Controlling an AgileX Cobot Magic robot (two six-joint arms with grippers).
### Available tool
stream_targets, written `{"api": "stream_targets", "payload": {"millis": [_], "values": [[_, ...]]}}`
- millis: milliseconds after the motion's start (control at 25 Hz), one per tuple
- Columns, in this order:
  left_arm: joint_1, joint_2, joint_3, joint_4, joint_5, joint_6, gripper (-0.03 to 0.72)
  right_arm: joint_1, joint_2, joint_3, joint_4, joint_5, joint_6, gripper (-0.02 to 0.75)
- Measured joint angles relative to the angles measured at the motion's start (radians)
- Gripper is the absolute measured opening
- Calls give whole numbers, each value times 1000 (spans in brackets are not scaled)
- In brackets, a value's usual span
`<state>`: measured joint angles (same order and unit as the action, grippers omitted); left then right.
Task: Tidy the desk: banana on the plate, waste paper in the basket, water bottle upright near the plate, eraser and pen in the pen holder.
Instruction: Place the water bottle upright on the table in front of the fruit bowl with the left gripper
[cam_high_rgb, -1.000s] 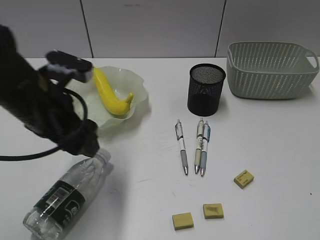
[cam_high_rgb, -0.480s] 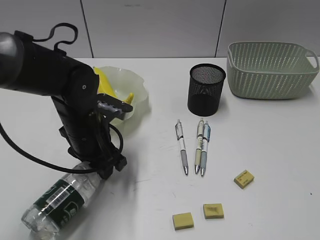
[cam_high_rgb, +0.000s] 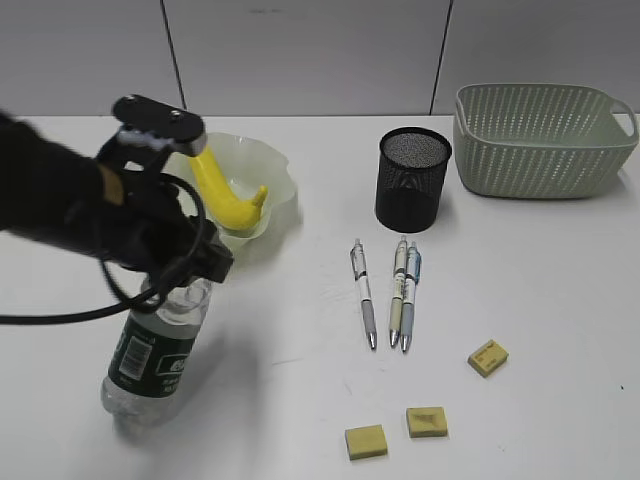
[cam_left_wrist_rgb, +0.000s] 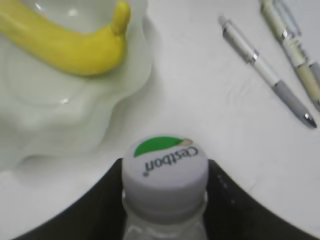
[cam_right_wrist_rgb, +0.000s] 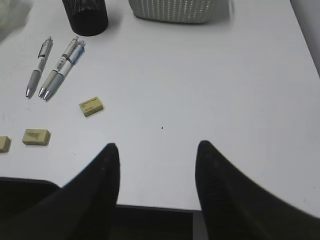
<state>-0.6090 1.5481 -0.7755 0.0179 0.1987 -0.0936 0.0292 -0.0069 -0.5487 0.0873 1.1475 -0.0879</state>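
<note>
Water bottle (cam_high_rgb: 155, 350): tilted, nearly upright, base on the tabletop (cam_high_rgb: 300, 340) just in front of the plate (cam_high_rgb: 270, 195); white cap (cam_left_wrist_rgb: 165, 167) with green mark sits at the lower middle of the left wrist view.
Left tool (cam_high_rgb: 190, 270): closed on the water bottle at the neck; dark jaws flank the cap on both sides.
Step in hand: standing the bottle up near the plate.
Next move, as a judgement: bring the base flat, then let go gently so the bottle does not tip.
Banana (cam_high_rgb: 222, 190): already lying in the plate.
Pens (cam_high_rgb: 390, 295): three, side by side on the tabletop, in front of the pen holder (cam_high_rgb: 412, 180); not yet put away.
Erasers (cam_high_rgb: 430, 400): three yellow blocks, loose, nearer the front edge.
Basket (cam_high_rgb: 545, 140): far right; contents not visible.
Right tool (cam_right_wrist_rgb: 157, 165): jaws apart, holding nothing, above bare tabletop.
Views: only the exterior shows the tilt and label; only the left wrist shows the cap print; only the right wrist shows the right tool.
</note>
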Motion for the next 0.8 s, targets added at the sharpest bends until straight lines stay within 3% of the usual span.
{"api": "stream_targets", "payload": {"millis": [200,360,800], "values": [[53,-123,336,8,-602,-2,326,0,0,8,0,-36,0,393],[97,-101,472,6,-1000,-2,318,0,0,19,0,-67,0,393],[111,121,476,10,-1316,-2,316,1,0,35,5,-102,0,391]]}}
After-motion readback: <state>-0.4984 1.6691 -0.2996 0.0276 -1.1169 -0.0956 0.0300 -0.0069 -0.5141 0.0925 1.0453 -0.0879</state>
